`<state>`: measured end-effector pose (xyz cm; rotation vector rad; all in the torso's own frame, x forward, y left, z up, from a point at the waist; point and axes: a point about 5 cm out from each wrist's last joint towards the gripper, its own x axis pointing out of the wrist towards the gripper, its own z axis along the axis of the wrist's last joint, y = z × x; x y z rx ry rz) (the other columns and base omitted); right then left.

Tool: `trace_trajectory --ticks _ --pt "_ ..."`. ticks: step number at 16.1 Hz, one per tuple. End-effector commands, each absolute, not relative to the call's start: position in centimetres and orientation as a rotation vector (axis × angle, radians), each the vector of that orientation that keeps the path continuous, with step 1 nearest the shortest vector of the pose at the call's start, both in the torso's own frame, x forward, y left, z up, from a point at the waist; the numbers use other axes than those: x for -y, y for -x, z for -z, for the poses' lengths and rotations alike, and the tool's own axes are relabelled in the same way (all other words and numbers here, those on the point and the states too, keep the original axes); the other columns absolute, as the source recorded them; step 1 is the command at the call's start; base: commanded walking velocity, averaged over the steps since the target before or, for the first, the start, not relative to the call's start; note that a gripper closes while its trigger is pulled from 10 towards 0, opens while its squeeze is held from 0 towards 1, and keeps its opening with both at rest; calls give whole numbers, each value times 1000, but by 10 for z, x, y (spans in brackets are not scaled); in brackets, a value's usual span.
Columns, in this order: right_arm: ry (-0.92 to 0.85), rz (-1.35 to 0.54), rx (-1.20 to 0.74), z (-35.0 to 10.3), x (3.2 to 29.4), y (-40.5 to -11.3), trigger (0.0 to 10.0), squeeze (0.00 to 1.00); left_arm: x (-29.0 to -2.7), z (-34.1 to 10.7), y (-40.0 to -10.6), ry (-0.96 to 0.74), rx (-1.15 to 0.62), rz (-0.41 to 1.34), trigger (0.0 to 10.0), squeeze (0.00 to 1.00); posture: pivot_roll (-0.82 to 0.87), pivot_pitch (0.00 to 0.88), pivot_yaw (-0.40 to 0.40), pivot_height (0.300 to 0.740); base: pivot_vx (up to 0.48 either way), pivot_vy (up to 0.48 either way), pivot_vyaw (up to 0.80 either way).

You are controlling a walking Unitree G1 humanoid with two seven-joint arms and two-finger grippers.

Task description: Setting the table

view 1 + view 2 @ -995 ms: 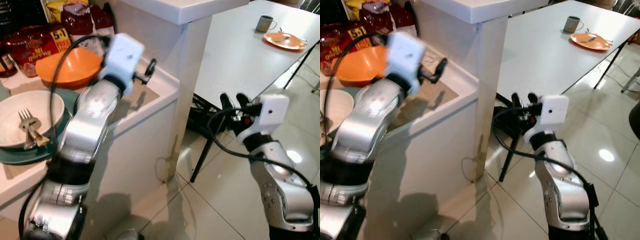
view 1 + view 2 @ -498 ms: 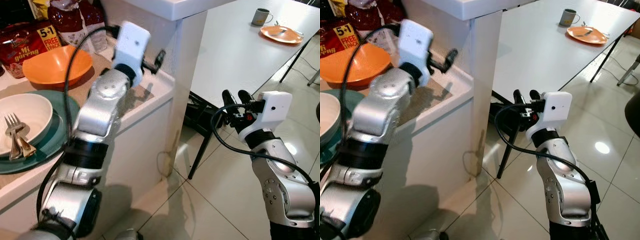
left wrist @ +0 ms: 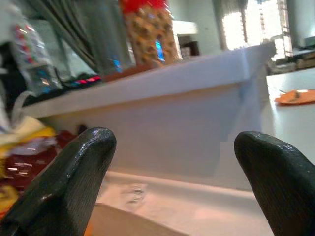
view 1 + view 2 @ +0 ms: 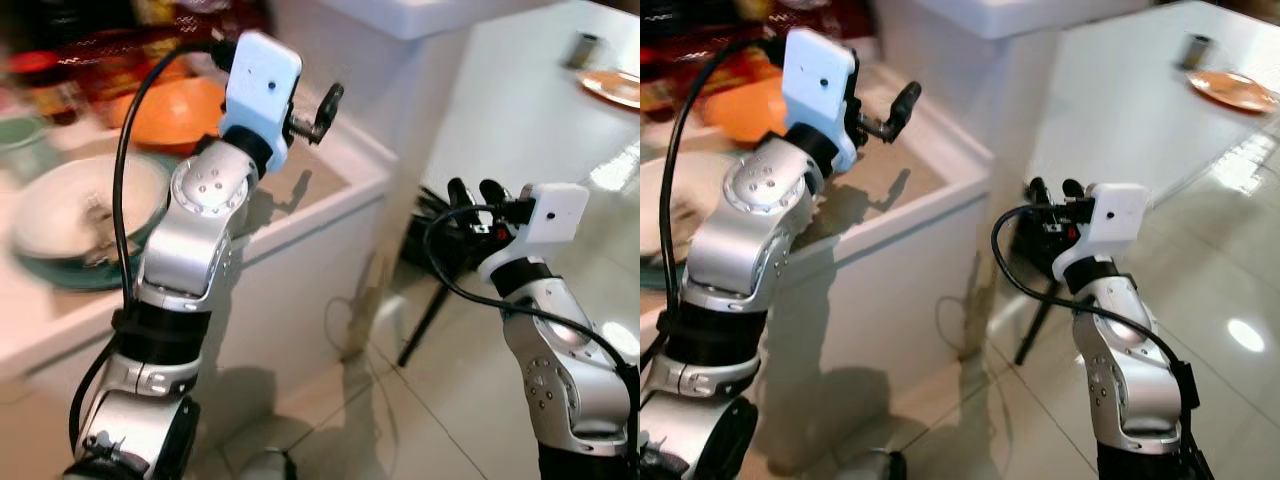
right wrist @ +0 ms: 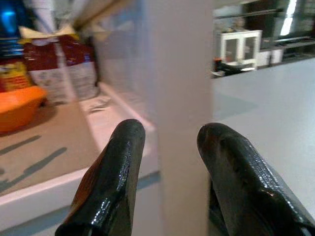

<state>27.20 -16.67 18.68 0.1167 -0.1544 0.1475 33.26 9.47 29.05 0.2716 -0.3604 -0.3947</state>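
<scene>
A home kitchen with a glossy tiled floor: on the robot's left is a low tabletop with a white raised edge, next to a white pillar, and on the right a long white dining table goes away from the camera.

The setting looks partly done. At the far end of the dining table there is an orange plate with some cutlery on it, and a grey mug just beside it. What is left seems to wait on the low tabletop: a white bowl with what looks like a fork in it stands on a green plate, and an orange bowl is behind it, all blurred. In my judgement these pieces must be carried over to the dining table, so much of the task remains.

The left end effector hovers over the low tabletop near its edge, fingers wide apart and empty; the wrist view shows clear space between the fingers. The right end effector is raised in front of the pillar, fingers moderately apart, holding nothing.

Snack packets stand at the back of the low tabletop, but their print is too blurred to read.
</scene>
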Motion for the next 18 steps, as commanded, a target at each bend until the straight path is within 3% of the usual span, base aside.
trace_trajectory --ticks 1,7,10,12,13,16,18 --pt "-108 -121 181 -192 173 -271 10000 0 -88 -304 -328 -287 405 419 10000 0 74 0 -3 740 0 0 800" --pt "-97 -105 188 -194 177 -270 10000 0 -82 -307 -326 -268 416 448 10000 0 71 0 -1 740 40 0 800" --pt "-85 -131 205 -199 175 -271 10000 0 -93 -309 -318 -189 420 437 10000 0 79 0 -10 740 0 0 685" --pt "-103 -132 237 -207 174 -273 10000 0 -112 -306 -306 -87 417 391 10000 0 84 0 -19 740 0 0 0" --pt "-120 -126 266 -214 174 -273 10000 0 -133 -300 -298 -32 415 299 10000 0 89 0 -35 740 0 0 0" --pt "-158 -118 323 -222 173 -272 10000 0 -157 -281 -286 -112 375 212 10000 0 95 0 -53 740 0 0 0" --pt "-168 -136 314 -212 171 -266 10000 0 -169 -236 -271 -148 262 166 10000 0 100 1 -60 740 0 0 0"
